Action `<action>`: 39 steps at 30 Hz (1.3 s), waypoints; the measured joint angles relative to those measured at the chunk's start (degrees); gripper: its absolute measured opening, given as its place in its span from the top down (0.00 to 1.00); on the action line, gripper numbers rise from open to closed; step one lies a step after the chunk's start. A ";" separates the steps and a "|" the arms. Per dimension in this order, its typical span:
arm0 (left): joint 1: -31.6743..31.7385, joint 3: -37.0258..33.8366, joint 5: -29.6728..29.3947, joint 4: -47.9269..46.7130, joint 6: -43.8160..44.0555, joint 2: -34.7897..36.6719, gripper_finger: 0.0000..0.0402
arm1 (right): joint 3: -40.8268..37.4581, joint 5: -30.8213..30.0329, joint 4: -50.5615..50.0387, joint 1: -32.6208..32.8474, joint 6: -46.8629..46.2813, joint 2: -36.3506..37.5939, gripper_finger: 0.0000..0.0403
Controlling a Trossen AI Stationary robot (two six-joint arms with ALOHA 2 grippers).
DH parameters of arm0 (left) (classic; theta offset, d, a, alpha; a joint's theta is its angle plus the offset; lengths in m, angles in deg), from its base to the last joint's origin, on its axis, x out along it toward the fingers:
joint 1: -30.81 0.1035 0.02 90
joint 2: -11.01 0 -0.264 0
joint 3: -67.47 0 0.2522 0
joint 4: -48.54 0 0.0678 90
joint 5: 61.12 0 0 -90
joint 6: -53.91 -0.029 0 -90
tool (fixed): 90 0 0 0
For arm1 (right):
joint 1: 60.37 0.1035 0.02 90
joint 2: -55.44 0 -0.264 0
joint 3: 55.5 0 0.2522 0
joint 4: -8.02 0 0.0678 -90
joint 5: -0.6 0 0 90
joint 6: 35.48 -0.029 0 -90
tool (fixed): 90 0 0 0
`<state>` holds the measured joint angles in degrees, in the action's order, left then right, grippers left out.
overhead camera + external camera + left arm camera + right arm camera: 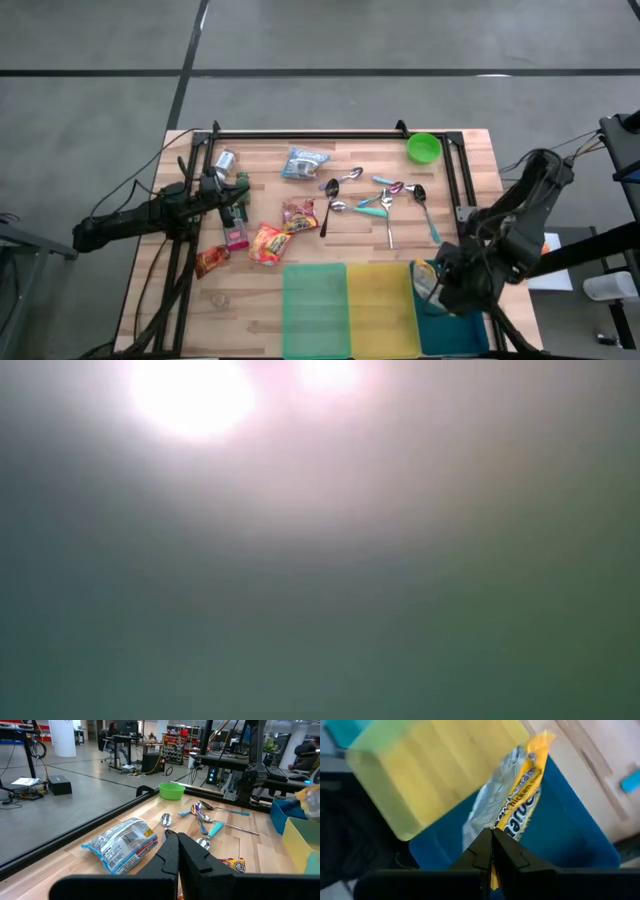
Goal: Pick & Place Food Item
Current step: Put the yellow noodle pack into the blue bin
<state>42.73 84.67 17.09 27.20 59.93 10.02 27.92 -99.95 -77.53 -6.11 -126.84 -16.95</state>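
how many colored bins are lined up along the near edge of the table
3, side by side: green bin on the left, yellow bin in the middle, blue bin on the right, partly hidden under the right arm.

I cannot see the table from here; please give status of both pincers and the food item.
Right pincer shut on yellow food packet, above blue bin. Left pincer shut, empty, over table's left side. Nothing blocking the bin.
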 joint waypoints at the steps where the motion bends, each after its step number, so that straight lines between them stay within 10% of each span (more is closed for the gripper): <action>1: 0.00 0.00 -0.02 0.00 0.00 0.01 1.00 | -0.31 -0.26 0.06 0.73 -1.56 -0.58 0.98; 39: 0.00 0.00 -0.02 0.00 -0.02 0.01 1.00 | -12.68 5.91 -2.58 8.88 -2.97 -7.60 0.98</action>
<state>42.73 84.67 17.07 27.20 59.91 10.03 15.23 -94.04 -80.12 2.76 -129.82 -24.55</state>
